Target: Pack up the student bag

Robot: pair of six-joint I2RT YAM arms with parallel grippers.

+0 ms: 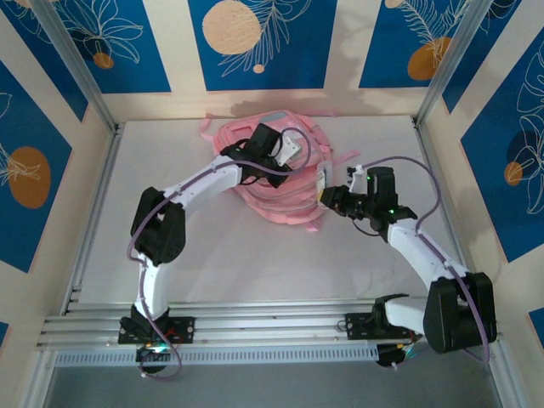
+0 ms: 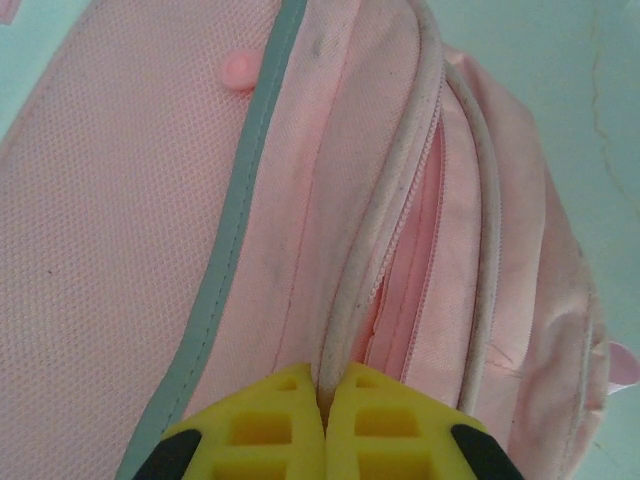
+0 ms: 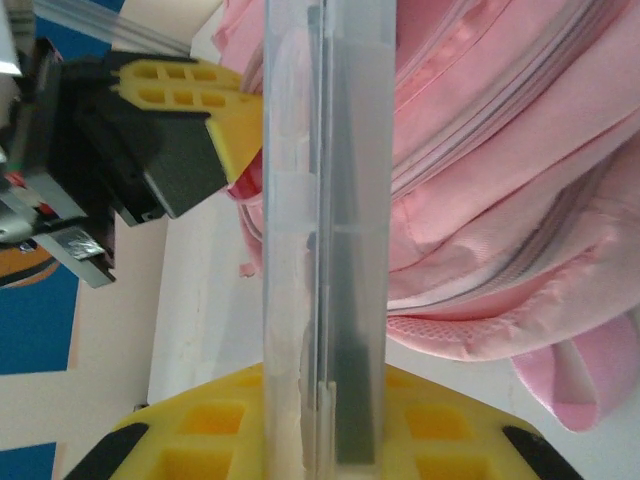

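Observation:
The student bag (image 1: pixel 274 206), soft and pink, lies at the back middle of the table. My left gripper (image 1: pixel 293 153) reaches over it from the left. In the left wrist view its yellow fingertips (image 2: pixel 325 385) are shut on the white piped edge (image 2: pixel 385 200) beside the bag's parted zipper opening (image 2: pixel 410 270). My right gripper (image 3: pixel 325 400) is shut on a flat clear plastic case (image 3: pixel 325 200), held edge-on and upright at the bag's right side (image 3: pixel 500 150). The left gripper's yellow fingers (image 3: pixel 180 85) stand beyond the case. From above, the right gripper (image 1: pixel 327 197) sits at the bag's right edge.
A grey stripe (image 2: pixel 235 230) runs down the bag's front panel. A pink strap loop (image 3: pixel 570 380) lies on the white table (image 1: pixel 212 255) near the case. Metal frame posts and patterned walls (image 1: pixel 442 76) close in the table on three sides.

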